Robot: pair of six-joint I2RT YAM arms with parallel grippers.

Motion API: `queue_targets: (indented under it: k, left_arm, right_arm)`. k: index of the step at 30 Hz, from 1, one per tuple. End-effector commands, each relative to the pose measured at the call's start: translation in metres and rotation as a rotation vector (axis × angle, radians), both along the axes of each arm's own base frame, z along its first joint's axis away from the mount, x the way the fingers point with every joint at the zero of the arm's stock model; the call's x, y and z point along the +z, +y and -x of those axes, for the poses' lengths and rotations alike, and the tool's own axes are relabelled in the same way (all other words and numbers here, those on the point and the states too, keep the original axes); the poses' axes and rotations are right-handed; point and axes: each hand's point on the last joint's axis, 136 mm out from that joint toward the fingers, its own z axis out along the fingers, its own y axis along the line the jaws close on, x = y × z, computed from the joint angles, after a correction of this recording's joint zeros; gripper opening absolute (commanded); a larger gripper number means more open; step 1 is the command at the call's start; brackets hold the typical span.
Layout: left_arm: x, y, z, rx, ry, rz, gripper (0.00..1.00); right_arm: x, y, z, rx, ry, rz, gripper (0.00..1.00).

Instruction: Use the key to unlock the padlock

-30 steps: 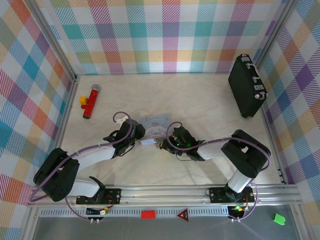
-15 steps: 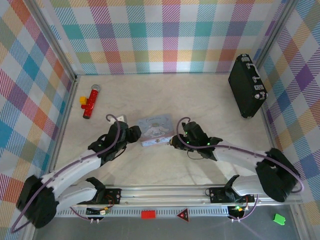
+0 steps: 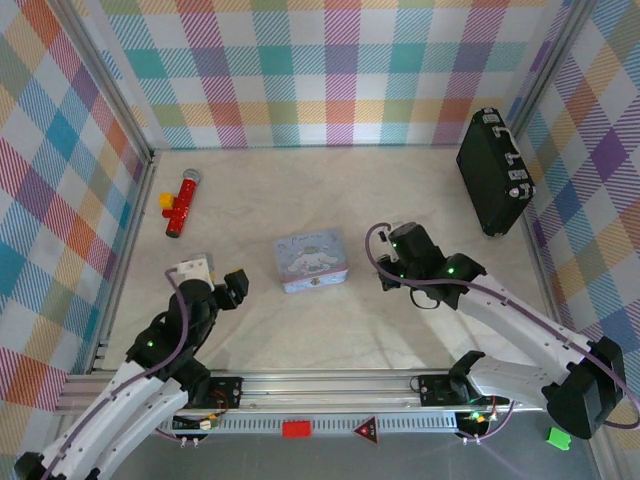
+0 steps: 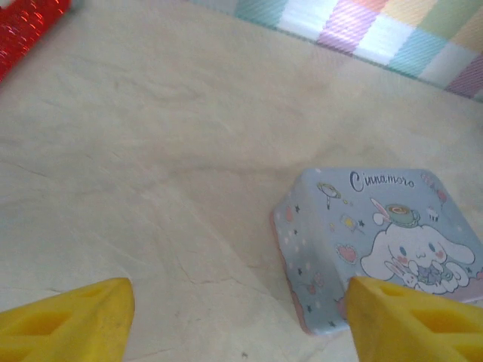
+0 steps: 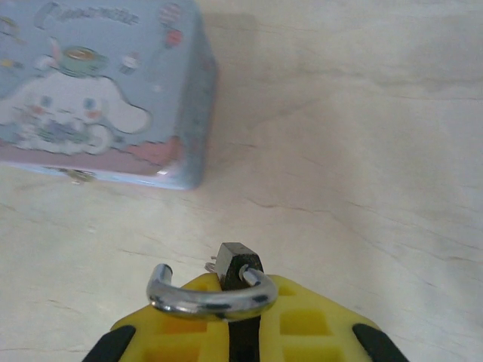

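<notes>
We note right gripper clamped on padlock, bottom centre of right wrist view. Dark body pinched between yellow fingers. Silvery shackle lies across fingertips, left end looks free. Pale blue tin upper left there, apart from padlock.

Left gripper spread wide, nothing between. Tin lower right of left wrist view.

Top view: tin centre, left gripper lower left of it, right gripper right of it. We see red toy far left, black case upper right.
</notes>
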Motion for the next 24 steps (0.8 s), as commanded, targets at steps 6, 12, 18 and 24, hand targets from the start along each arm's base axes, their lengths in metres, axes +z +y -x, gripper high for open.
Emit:
queue_targets:
  k: [6, 12, 18, 24]
  left_arm:
    - [0.001, 0.032, 0.012, 0.108, -0.066, -0.055, 0.85]
    - [0.001, 0.034, 0.012, 0.113, -0.072, -0.060, 0.87]
    - [0.001, 0.034, 0.012, 0.114, -0.068, -0.056, 0.93]
    - [-0.001, 0.034, 0.012, 0.117, -0.065, -0.055, 0.95]
  right_arm:
    - [-0.019, -0.045, -0.033, -0.100, 0.106, 0.075, 0.00]
    - [-0.046, -0.053, -0.054, -0.152, 0.253, 0.053, 0.00]
    - [-0.078, -0.045, -0.061, -0.139, 0.401, -0.016, 0.00]
    - [-0.105, -0.042, -0.061, -0.125, 0.506, 0.016, 0.02]
